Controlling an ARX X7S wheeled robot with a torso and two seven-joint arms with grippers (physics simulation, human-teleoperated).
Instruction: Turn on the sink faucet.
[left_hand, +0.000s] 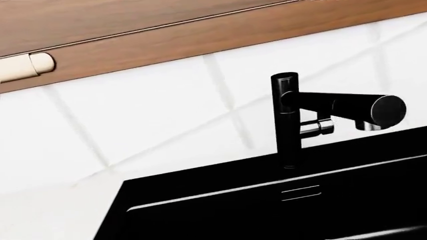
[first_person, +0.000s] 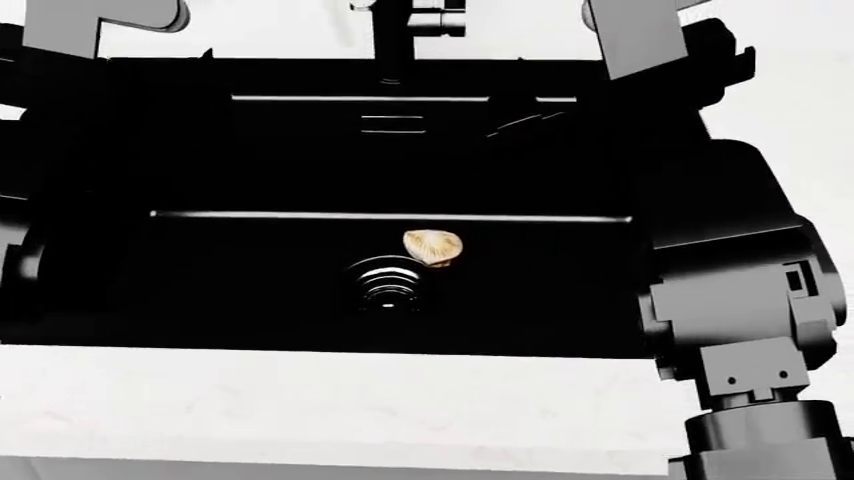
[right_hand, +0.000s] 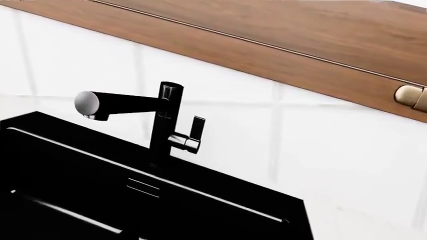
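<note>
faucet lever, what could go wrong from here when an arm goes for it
The lever handle is small and sits tight against the sink faucet column, so a gripper could hit the column or spout instead and slip off. Neither wrist view shows its own fingers, so alignment is hard to judge. In the head view the faucet is cut off at the top edge, above the sink, giving little help for the approach.
</note>
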